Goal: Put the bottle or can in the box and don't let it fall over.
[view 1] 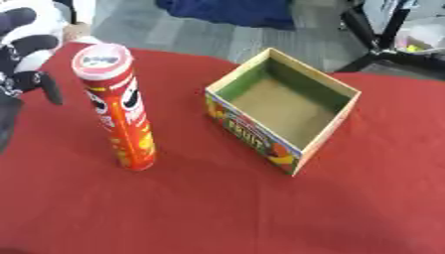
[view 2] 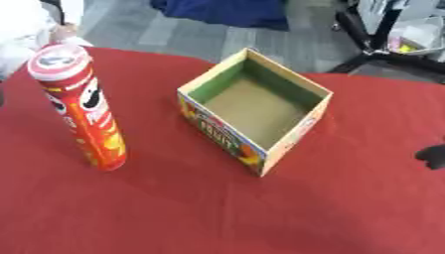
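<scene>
A tall red can (view 1: 121,111) with a white-rimmed lid stands upright on the red tablecloth (view 1: 174,208), left of centre. To its right sits an open cardboard box (view 1: 282,106) with a fruit print on its front wall; it has nothing inside. My left hand (view 1: 26,54) is at the upper left edge, beside the top of the can and apart from it, fingers relaxed and holding nothing. Only a small black part of my right hand (view 2: 432,156) shows at the right edge, well away from the box.
Beyond the table's far edge lie a grey floor, a dark blue object (view 1: 230,12) and black stand legs (view 1: 374,34) at the upper right. Bare red cloth stretches between the can and the box and across the front.
</scene>
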Robot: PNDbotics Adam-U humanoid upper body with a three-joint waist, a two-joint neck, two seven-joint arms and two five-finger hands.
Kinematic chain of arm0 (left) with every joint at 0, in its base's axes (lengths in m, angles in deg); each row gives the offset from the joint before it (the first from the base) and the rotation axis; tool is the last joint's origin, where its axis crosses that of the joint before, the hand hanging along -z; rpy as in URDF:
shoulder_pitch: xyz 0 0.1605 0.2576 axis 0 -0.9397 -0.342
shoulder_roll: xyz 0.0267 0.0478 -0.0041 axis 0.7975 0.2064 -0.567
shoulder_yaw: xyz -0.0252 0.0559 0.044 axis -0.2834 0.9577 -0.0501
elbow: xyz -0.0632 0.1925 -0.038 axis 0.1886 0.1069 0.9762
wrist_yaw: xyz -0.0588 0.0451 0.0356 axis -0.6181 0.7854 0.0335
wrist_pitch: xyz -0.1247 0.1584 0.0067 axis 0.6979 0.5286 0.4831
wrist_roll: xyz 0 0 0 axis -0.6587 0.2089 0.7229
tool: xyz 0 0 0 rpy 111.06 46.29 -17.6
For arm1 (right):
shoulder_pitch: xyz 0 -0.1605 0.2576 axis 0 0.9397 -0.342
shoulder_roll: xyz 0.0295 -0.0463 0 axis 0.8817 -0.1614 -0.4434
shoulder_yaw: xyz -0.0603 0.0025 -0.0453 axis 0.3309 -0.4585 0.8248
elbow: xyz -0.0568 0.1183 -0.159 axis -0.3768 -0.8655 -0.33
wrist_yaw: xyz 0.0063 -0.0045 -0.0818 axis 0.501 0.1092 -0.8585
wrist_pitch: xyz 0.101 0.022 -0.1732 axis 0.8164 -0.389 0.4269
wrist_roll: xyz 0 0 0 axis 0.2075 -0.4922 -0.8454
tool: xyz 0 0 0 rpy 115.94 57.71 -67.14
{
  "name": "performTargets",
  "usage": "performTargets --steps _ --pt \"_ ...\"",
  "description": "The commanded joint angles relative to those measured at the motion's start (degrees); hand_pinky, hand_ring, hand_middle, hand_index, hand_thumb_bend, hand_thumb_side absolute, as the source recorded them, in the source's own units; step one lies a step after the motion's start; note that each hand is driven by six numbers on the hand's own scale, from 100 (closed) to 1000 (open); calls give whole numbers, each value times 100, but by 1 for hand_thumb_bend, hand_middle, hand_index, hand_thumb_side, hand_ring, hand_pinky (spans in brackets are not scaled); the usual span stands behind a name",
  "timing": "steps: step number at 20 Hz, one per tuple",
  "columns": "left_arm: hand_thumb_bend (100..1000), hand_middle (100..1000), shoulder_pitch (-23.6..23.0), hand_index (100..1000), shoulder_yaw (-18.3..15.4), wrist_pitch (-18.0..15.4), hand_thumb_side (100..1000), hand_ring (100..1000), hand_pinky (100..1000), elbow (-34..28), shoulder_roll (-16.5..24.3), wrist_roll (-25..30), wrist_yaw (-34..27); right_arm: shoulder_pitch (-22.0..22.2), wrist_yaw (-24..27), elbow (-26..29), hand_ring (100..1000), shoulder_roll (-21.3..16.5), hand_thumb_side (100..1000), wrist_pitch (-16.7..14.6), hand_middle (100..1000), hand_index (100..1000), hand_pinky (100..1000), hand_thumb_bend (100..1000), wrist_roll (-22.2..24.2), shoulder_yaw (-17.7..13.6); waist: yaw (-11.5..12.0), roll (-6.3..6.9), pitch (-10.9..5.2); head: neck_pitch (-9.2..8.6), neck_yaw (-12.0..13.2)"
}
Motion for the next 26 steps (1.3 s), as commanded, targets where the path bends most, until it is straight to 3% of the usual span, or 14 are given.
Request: performTargets --steps 1,6,10,14,17,18,19,20,26 --pt "100 873 141 862 -53 -99 597 869 528 -134 152 -34 27 15 61 40 599 -121 524 -76 718 956 684 100 21 -38 6 15 -121 -32 -26" --pt "100 925 833 898 -72 -601 589 922 662 -25 953 -344 945 123 105 40 600 -217 524 -207 719 955 686 100 26 -31 19 64 -186 65 -49" --pt "100 939 1444 909 316 -1007 577 936 702 437 1832 -445 1524 209 78 40 600 -272 525 -283 718 954 687 100 42 -24 32 117 -228 106 -117" --pt "100 940 1926 902 678 -1234 517 948 786 857 2386 -434 1785 263 84 40 600 -318 526 -362 718 953 689 100 59 0 31 128 -260 130 -155" --pt "100 948 2243 910 882 -1386 494 953 792 1063 2565 -461 2098 295 96 40 601 -340 526 -407 719 953 689 100 65 10 29 129 -281 124 -162" --pt "100 960 2341 927 958 -1418 548 955 759 1147 2582 -443 2186 302 100 40 601 -347 526 -417 719 953 689 100 69 15 29 129 -288 122 -162" --pt "100 963 2452 932 1045 -1433 498 956 758 1258 2582 -384 2268 308 106 40 601 -354 526 -425 719 953 689 100 74 22 29 130 -295 121 -161" --pt "100 966 2561 935 1122 -1451 556 957 766 1375 2574 -308 2346 314 109 40 601 -360 526 -431 719 952 689 100 78 27 29 131 -301 117 -158" --pt "100 974 3142 940 1425 -1685 605 967 812 2263 2342 170 2769 327 122 40 601 -374 526 -421 719 952 689 100 87 42 27 137 -325 137 -134"
